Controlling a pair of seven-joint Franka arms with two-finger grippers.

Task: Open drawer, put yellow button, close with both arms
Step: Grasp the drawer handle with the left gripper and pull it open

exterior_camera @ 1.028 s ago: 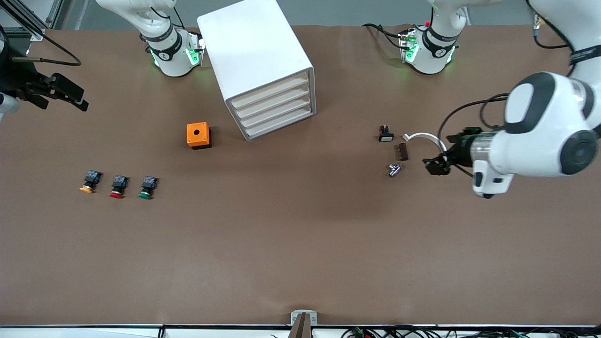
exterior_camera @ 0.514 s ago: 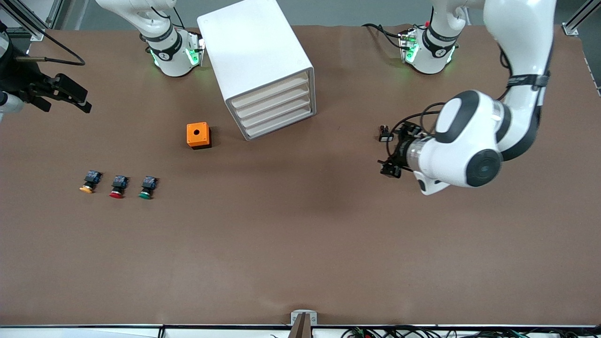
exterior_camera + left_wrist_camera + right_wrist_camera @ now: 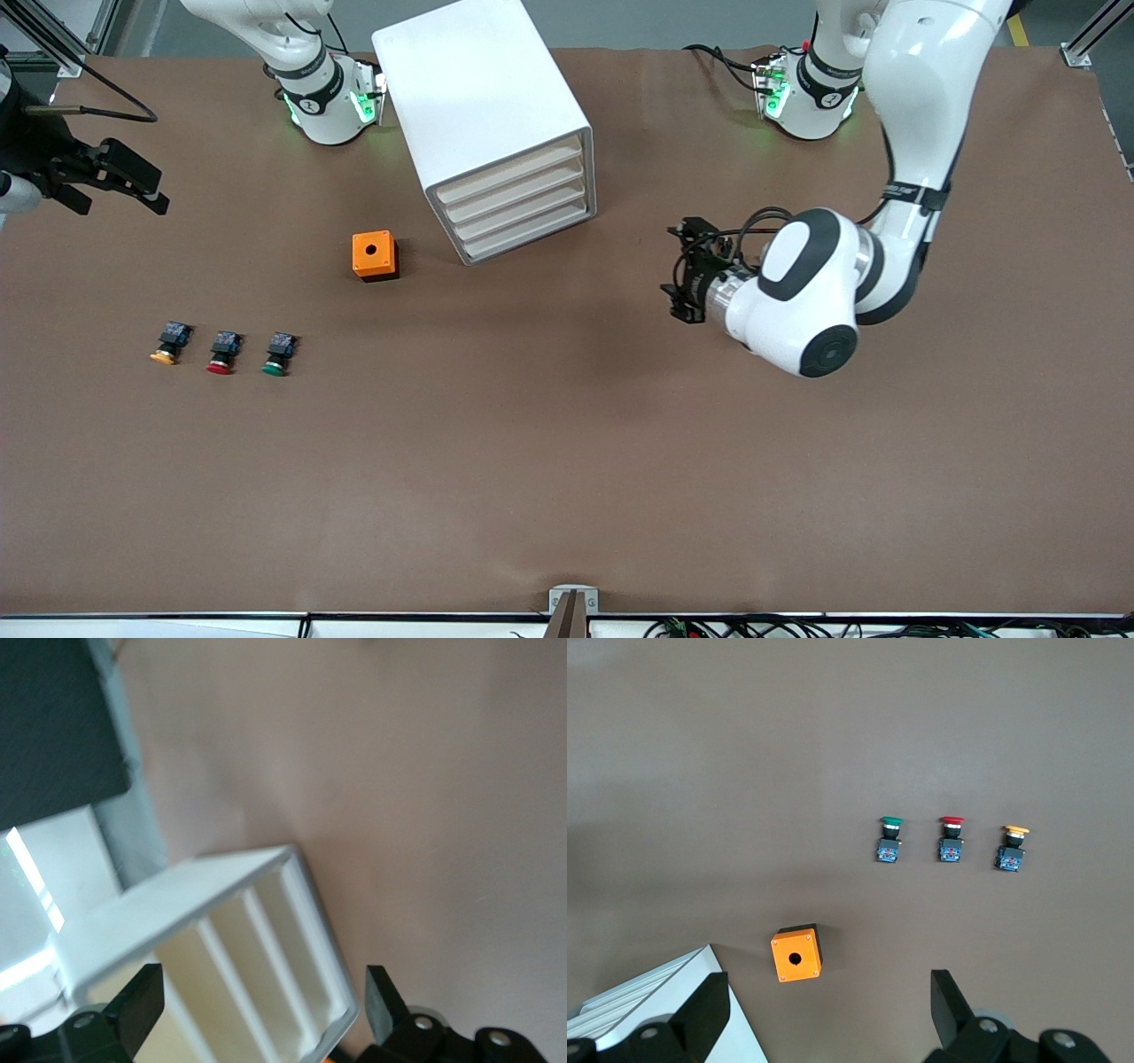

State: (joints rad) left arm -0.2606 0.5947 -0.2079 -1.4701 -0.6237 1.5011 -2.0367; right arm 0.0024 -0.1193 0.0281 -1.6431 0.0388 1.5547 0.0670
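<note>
White and boxy, the cabinet (image 3: pixel 483 106) is set near the table's (image 3: pixel 567 461) edge along the robots' bases; its uppermost drawer (image 3: pixel 509 175) is seen fully shut. The yellow button (image 3: pixel 167 344) is found toward the right arm's end of the table, at the end of a row with a red button (image 3: pixel 222 353) and a green button (image 3: pixel 278 354). An orange box (image 3: pixel 374 255) is placed beside the cabinet. The left gripper (image 3: pixel 680 273) is held over bare table, jaws spread wide. The right gripper (image 3: pixel 115 182) is held over the table's edge at its own end, jaws parted, nothing gripped.
</note>
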